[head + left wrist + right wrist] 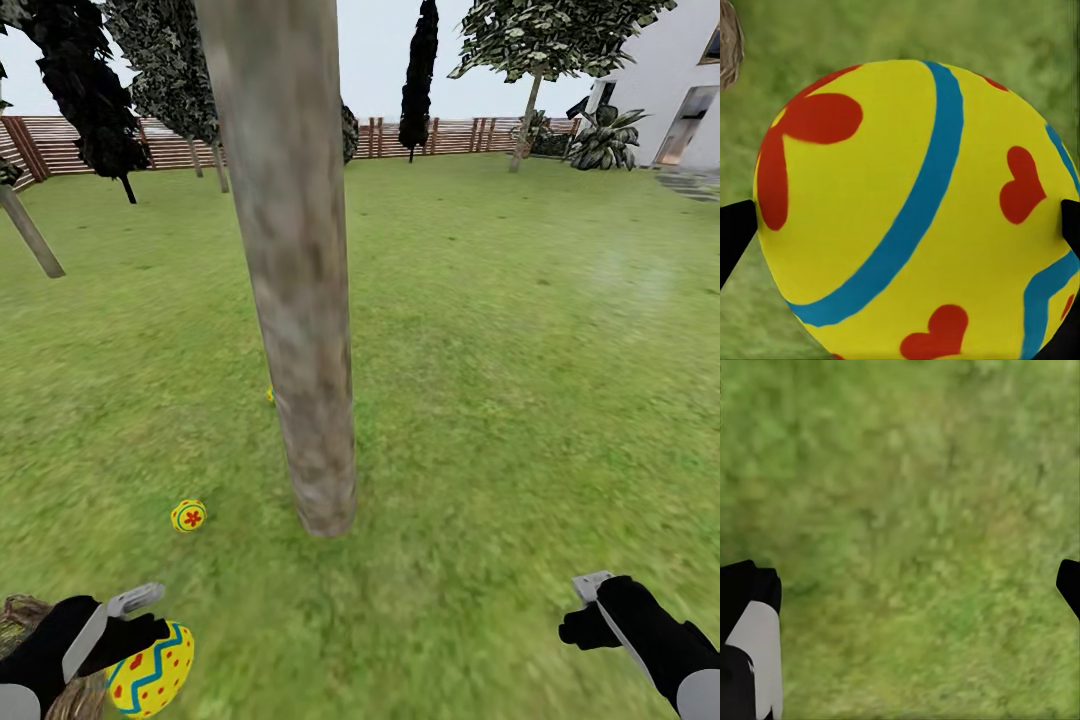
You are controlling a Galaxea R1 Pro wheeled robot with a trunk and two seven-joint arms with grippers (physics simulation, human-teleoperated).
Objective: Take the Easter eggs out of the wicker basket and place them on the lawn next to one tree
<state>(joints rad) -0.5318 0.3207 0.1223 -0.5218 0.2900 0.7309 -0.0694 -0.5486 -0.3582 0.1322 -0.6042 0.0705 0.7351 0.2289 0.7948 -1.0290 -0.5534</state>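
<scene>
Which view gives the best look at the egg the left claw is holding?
The left wrist view: the held egg sits close up between the claw's dark fingertips, showing its blue bands and red marks clearly. The head view shows the same egg small, at the left claw, partly covered. The right wrist view looks at lawn.

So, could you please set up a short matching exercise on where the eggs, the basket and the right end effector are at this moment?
Things:
1. egg with red hearts
2. egg with red flower mark
3. wicker basket
4. right end effector

Places or states:
A. lying on the lawn beside the tree trunk
B. open and empty above grass
C. held in the left end effector
D. at the head view's lower left corner, behind the left arm

Pairs: 1-C, 2-A, 3-D, 4-B
</scene>
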